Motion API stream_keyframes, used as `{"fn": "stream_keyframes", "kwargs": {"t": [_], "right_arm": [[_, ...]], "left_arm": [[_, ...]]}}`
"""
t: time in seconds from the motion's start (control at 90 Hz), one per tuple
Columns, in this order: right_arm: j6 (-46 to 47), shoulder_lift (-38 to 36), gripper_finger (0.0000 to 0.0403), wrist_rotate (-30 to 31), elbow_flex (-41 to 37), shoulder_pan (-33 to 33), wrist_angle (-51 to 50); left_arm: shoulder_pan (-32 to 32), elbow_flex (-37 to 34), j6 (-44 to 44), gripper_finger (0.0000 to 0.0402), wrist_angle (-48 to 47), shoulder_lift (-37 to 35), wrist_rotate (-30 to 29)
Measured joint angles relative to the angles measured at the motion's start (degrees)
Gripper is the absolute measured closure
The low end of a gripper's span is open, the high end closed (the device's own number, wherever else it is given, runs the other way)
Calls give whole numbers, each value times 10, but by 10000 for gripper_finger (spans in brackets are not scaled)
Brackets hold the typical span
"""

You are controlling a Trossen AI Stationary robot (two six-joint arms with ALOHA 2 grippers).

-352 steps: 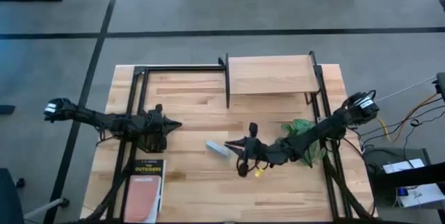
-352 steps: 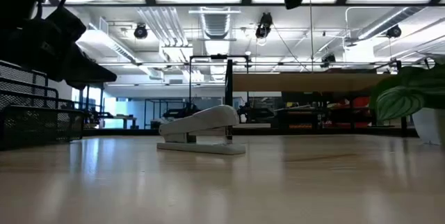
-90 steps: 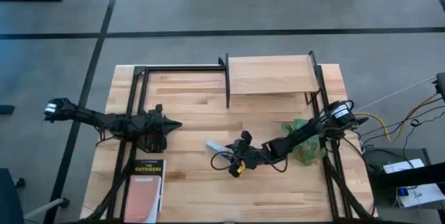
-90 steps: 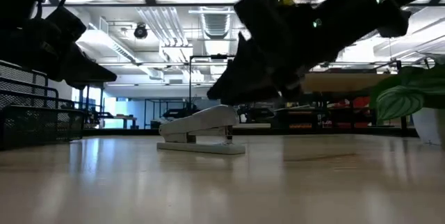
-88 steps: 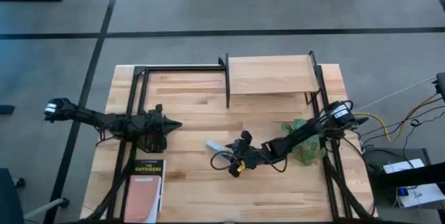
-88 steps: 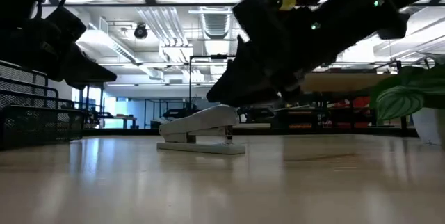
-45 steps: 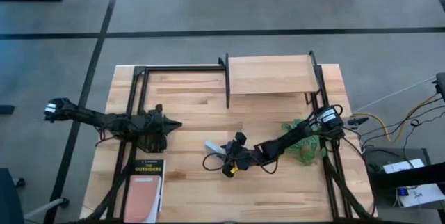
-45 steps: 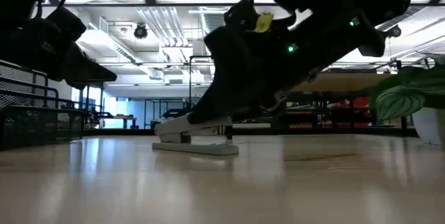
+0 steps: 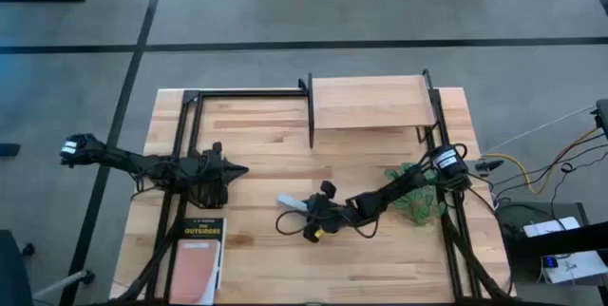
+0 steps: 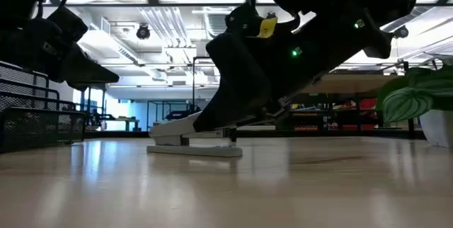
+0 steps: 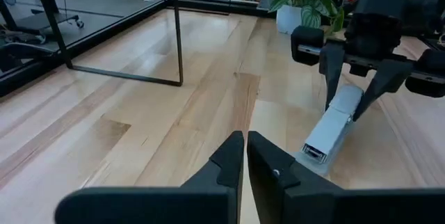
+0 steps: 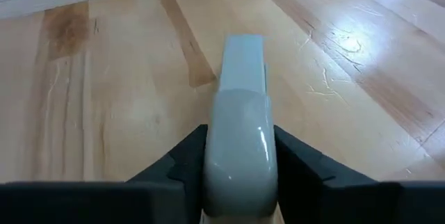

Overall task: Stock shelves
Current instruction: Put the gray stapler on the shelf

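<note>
The right gripper (image 12: 240,161) sits low near the table's middle, its two fingers (image 12: 182,156) pressed against either side of a pale grey stapler (image 12: 240,123) that rests on the tabletop (image 9: 256,144). The riser shelf (image 9: 369,103) stands well apart, toward twelve o'clock at the table's far edge (a potted plant (image 9: 413,192) sits at about three o'clock from the stapler). The left gripper (image 11: 245,156) hovers at nine o'clock, fingers together, holding nothing.

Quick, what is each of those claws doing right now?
Left gripper: shut, holding nothing.
Right gripper: fingers on both sides of the stapler; closing on it.
</note>
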Motion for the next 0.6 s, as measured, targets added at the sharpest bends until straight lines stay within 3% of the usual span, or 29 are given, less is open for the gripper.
{"fn": "stream_keyframes", "kwargs": {"t": [0.267, 0.6], "right_arm": [[2, -1, 278, 1, 0, -2, 1], [-4, -20, 304, 13, -1, -2, -3]], "left_arm": [[0, 0, 0, 397, 0, 0, 0], [0, 0, 0, 397, 0, 0, 0]]}}
